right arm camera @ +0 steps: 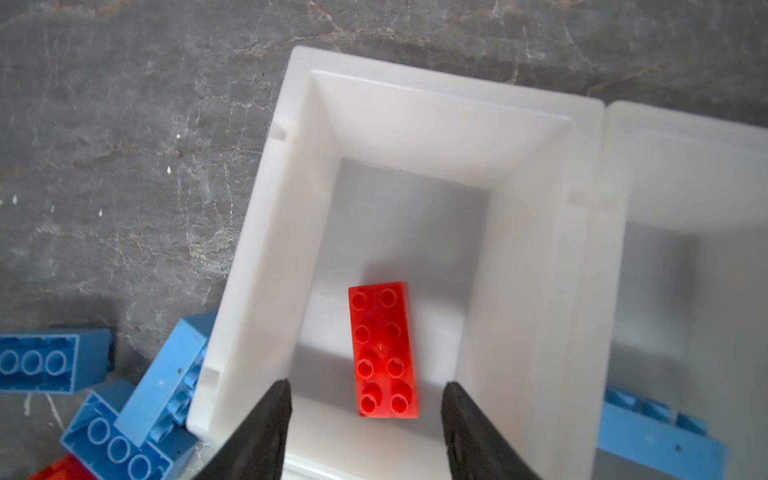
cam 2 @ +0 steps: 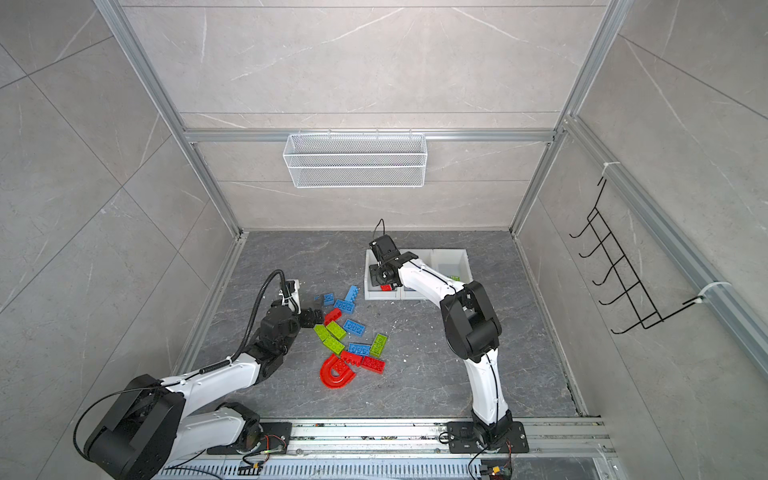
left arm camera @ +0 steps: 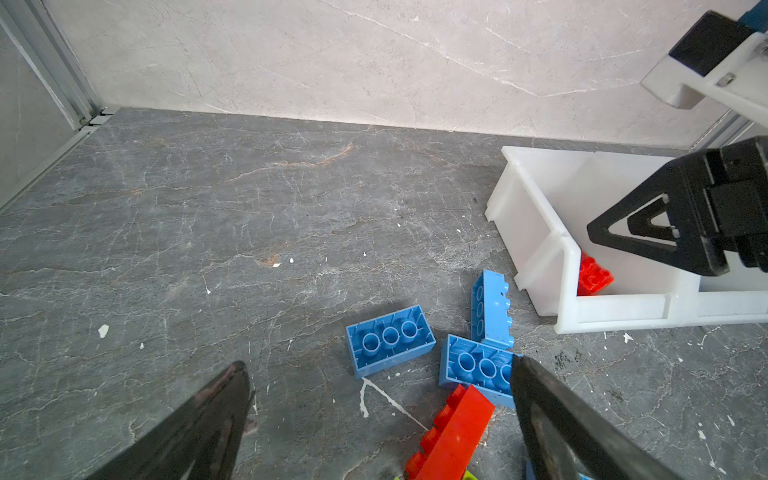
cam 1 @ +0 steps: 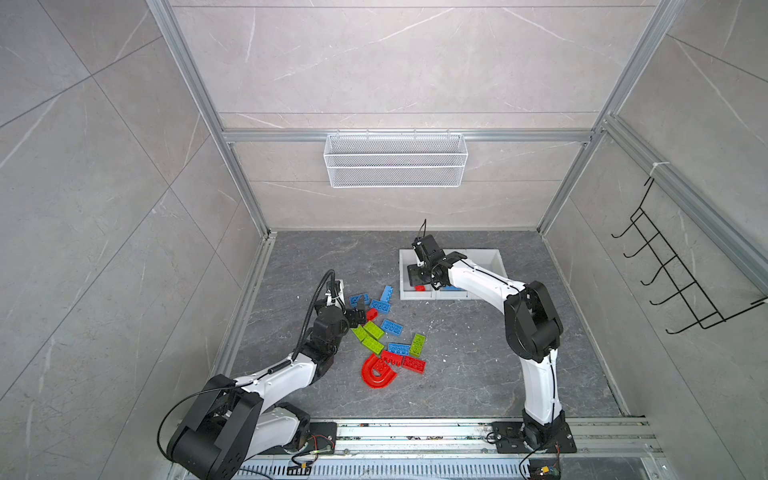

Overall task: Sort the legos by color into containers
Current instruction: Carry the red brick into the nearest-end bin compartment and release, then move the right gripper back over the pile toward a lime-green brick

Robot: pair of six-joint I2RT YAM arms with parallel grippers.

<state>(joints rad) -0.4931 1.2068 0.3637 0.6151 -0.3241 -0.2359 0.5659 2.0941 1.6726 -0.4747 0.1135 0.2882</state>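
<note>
Three joined white containers (cam 1: 482, 251) (cam 2: 449, 251) stand at the back right. My right gripper (right arm camera: 366, 383) (cam 1: 417, 276) hovers open over the leftmost bin (right arm camera: 415, 104), where a red brick (right arm camera: 382, 349) (cam 1: 420, 287) lies studs up, free of the fingers. The middle bin holds a blue brick (right arm camera: 656, 432). In a top view a green brick (cam 2: 454, 277) shows in the right bin. Loose legos (cam 1: 390, 332) in red, blue and green, with a red arch (cam 1: 376, 374), lie mid-floor. My left gripper (left arm camera: 377, 362) (cam 1: 360, 313) is open and empty beside a red brick (left arm camera: 453, 436) and blue bricks (left arm camera: 390, 338).
A white wire mesh basket (cam 1: 395, 160) hangs on the back wall. A black hook rack (cam 1: 665, 270) hangs on the right wall. Aluminium frame rails border the grey floor. A blue brick (left arm camera: 492, 307) leans close to the leftmost bin's outer wall (left arm camera: 523, 224).
</note>
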